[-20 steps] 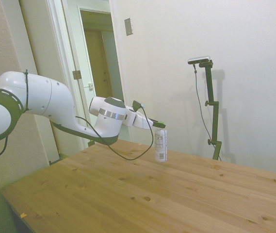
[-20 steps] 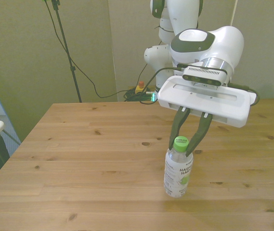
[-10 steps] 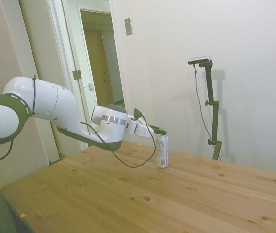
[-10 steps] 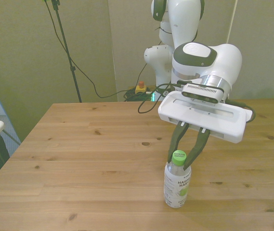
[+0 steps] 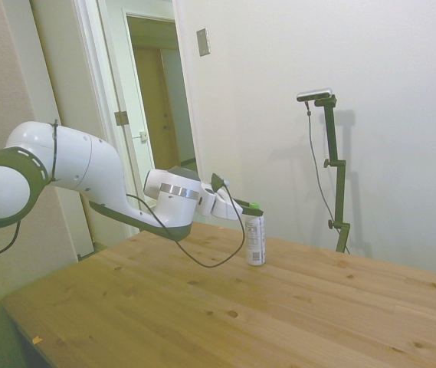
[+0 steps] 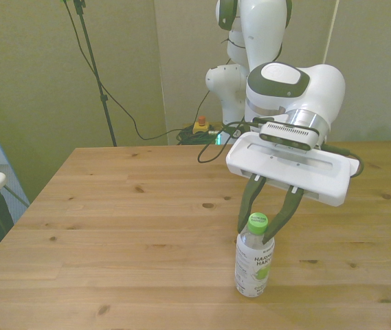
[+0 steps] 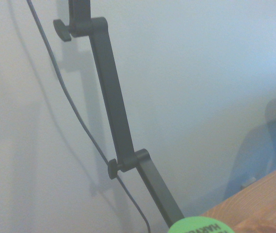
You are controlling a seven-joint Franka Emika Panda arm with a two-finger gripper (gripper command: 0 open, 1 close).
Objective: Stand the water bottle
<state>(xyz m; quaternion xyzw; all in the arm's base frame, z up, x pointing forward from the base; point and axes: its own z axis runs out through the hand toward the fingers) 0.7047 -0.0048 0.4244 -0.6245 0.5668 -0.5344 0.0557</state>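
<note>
The water bottle [image 6: 253, 261] stands upright on the wooden table [image 6: 113, 240] near its front edge, so the standing step appears done, while the gripper [image 6: 264, 223] begins to open around the green cap [image 6: 258, 221]; releasing and withdrawing remain.

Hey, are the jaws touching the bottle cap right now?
Cannot tell. In the front view the gripper straddles the green cap of the upright bottle, jaws close on both sides, but neither contact nor gap shows plainly there or in the side view.
</note>
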